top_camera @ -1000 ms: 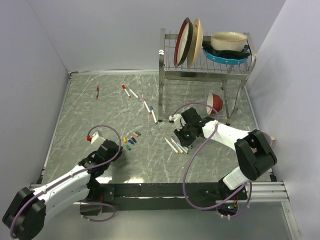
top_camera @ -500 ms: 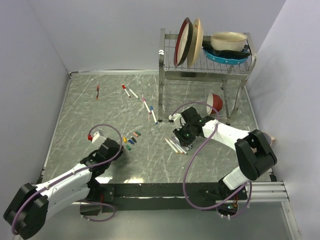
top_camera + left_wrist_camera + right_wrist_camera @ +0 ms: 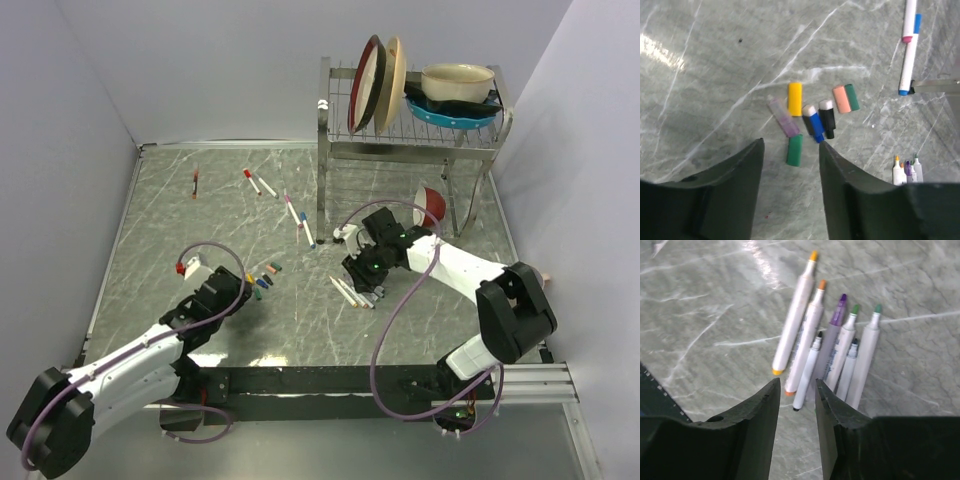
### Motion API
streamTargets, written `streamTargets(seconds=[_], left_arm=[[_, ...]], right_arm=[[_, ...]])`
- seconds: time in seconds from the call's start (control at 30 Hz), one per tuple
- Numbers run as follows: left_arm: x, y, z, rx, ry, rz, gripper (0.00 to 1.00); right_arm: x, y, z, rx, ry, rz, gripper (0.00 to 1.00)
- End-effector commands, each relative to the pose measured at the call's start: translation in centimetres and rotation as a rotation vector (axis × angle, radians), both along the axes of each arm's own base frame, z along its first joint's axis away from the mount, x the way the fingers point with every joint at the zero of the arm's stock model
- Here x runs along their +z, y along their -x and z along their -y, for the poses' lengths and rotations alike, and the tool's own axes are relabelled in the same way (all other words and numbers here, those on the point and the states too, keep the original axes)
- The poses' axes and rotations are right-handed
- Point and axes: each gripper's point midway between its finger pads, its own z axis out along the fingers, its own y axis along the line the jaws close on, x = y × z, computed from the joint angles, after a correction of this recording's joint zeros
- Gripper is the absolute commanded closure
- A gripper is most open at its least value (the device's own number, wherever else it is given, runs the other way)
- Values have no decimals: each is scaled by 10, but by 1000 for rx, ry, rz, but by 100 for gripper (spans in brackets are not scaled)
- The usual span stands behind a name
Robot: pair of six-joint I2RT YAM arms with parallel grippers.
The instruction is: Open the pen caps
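Several loose pen caps (image 3: pixel 262 283) lie clustered on the marble table; the left wrist view shows a yellow cap (image 3: pixel 795 99), a green cap (image 3: pixel 794 150), and purple, blue, black, pink and dark green ones. My left gripper (image 3: pixel 243 296) (image 3: pixel 790 142) is open and empty just short of the green cap. Several uncapped white pens (image 3: pixel 352 292) (image 3: pixel 825 345) lie side by side. My right gripper (image 3: pixel 360 280) (image 3: pixel 796 381) is open and empty above their rear ends. Capped pens lie farther back: a red-capped one (image 3: pixel 260 183), a pink-capped one (image 3: pixel 291 208) and a blue-capped one (image 3: pixel 305 230).
A metal dish rack (image 3: pixel 330 150) with plates and bowls stands at the back right, with a red and white bowl (image 3: pixel 429 205) under it. Another small pen (image 3: pixel 196 181) lies at the back left. Walls close in the table at left, back and right.
My left gripper has moved slightly forward toward the caps. My right gripper has risen a little over the uncapped pens. Nothing was picked up.
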Motion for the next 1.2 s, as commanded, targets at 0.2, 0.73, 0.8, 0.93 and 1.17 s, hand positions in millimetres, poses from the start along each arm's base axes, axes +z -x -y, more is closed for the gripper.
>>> streamTargets(seconds=[0.2,0.73,0.8,0.93,1.17], left_arm=[[90,-54,14,-156,-95,196,13],[90,-236,1,-231,-230,13,9],[75,-260,0,-221,-253,-50,15],[48,-292,-8,-199,-340,-154,27],[8,-326,-16,-194,-444,-262,39]], right_arm=[[44,6,-13,140,-126,59,54],[61,7,-15,154,-165,105,53],[63,7,-15,155,-168,108,53],[63,6,-15,153,-161,111,53],[68,5,-15,152,-164,133,53]])
